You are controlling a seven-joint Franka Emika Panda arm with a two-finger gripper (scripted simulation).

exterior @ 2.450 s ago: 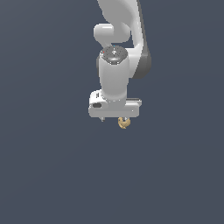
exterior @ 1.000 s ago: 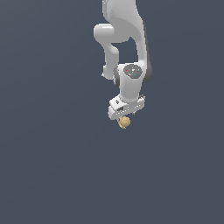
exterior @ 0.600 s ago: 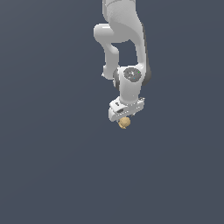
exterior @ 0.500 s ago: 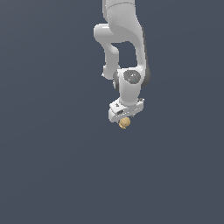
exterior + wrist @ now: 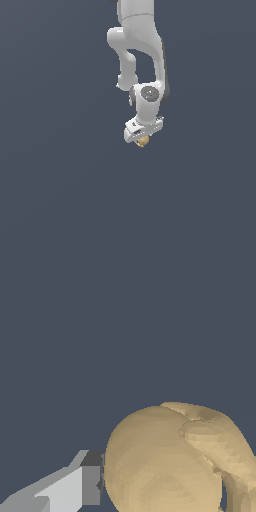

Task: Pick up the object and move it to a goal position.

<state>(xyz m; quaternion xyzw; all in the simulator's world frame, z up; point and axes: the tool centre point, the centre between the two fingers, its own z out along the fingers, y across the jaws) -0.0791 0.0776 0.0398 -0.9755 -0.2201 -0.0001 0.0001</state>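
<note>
Tan lumpy object (image 5: 142,142) clamped in the gripper (image 5: 141,140), fingertip (image 5: 91,485) touching.

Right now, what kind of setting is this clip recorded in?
Most likely a bare simulated scene, not a real room: a flat, featureless grey-blue backdrop, a smoothly rendered white arm, and a faceted tan object at the tool. No table or furniture shows.
</note>
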